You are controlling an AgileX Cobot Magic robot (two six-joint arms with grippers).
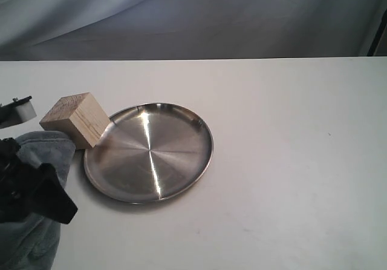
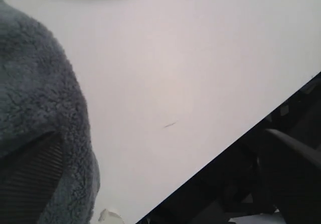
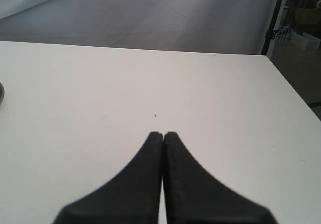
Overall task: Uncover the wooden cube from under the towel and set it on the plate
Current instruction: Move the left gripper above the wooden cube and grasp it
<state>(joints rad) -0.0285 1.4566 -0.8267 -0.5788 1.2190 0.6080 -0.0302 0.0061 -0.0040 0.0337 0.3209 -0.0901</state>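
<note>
Exterior view: the wooden cube (image 1: 75, 120) is sitting uncovered and tilted against the left rim of the plate (image 1: 181, 179), just beside the towel (image 1: 42, 149), where the left gripper (image 1: 36, 191) is hovering.

Left wrist view: one finger (image 2: 27, 184) is lying against the towel (image 2: 35, 93), far off-centre, with the jaws standing wide.

Right wrist view: the right gripper (image 3: 163, 136) is hanging pinched together above the table (image 3: 225, 108).

Right gripper (image 3: 163, 135): two matte black fingers (image 3: 135, 184), broad at the base, tapering to narrow rounded tips.
Left gripper (image 1: 42, 191): black angular housing; finger pad (image 2: 30, 184) black, finely ribbed.
</note>
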